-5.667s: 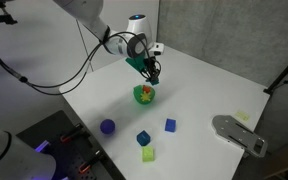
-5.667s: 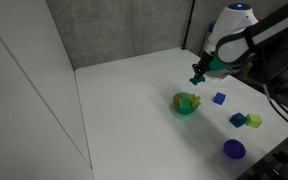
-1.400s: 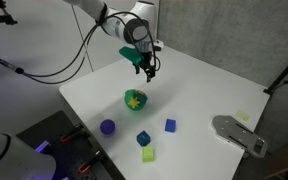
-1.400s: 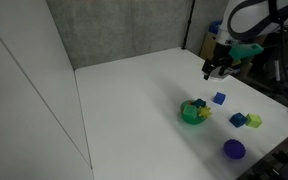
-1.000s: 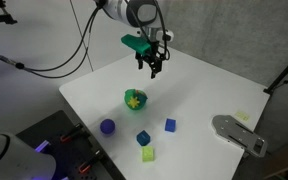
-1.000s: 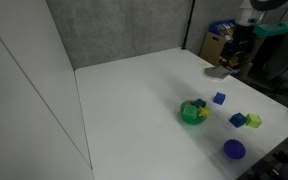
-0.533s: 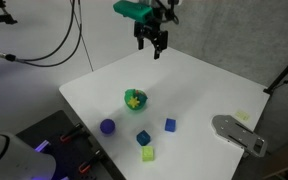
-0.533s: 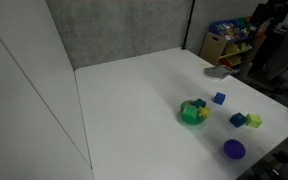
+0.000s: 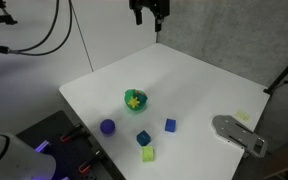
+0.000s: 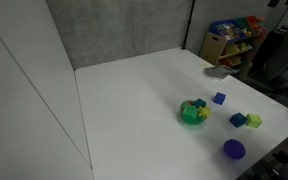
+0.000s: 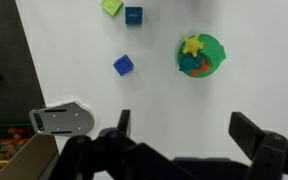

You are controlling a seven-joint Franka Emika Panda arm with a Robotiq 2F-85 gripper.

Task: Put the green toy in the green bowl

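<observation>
My fingers [image 11: 124, 128] stand wide apart with nothing between them, the gripper [image 11: 184, 140] hangs high over the white table [image 11: 74, 50], and down there the green toy [image 11: 192, 66] lies inside the green bowl [image 11: 219, 50] beside a yellow star [image 11: 192, 45].

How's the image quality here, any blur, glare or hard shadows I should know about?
Wrist view: the gripper looms dark and out of focus along the bottom, and the white table is washed out, though the green bowl is fairly sharp. Both exterior views: small and soft, evenly lit, with only faint shadow by the bowl and no obvious glare.
</observation>
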